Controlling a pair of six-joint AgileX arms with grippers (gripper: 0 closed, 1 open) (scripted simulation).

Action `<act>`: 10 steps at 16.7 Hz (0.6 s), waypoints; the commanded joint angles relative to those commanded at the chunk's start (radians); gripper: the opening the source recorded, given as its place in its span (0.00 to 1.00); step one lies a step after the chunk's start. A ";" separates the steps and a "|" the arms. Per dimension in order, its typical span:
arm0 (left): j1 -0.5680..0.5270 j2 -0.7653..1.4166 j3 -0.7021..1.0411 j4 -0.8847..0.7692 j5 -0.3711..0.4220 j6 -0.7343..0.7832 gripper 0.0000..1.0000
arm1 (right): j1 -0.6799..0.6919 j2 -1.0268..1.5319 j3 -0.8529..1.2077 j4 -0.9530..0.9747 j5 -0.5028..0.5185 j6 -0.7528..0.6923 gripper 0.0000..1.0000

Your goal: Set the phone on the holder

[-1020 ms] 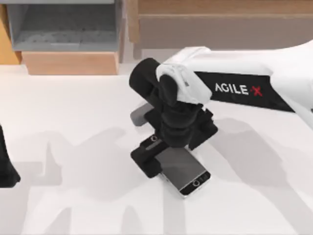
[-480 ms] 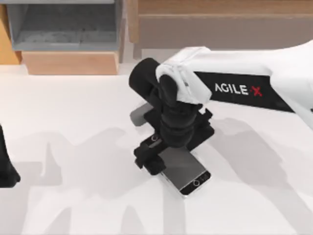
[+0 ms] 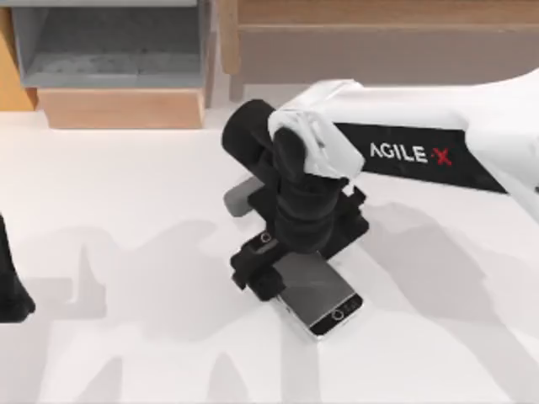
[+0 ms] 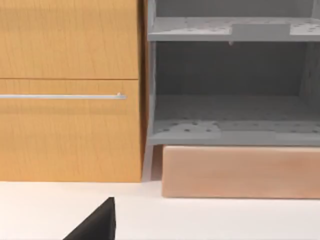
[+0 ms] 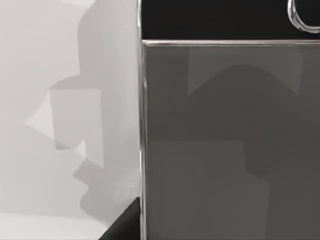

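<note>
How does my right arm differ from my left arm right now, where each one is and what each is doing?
The right arm reaches from the table's right side to the middle; the left arm sits at the left edge. The right gripper is down on the phone, whose screen shows close up in the right wrist view; the left arm is far from the phone, its wrist view facing a wooden cabinet and grey shelf. Both are over the same white table.

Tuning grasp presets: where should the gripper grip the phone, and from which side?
Grip the phone across its two long silver edges near mid-length, coming straight down from above. It lies flat and slim on the table, so only the narrow width suits the fingers. The right gripper already sits over its far end.
</note>
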 joint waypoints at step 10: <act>0.000 0.000 0.000 0.000 0.000 0.000 1.00 | 0.000 -0.019 0.034 -0.059 -0.001 0.001 0.00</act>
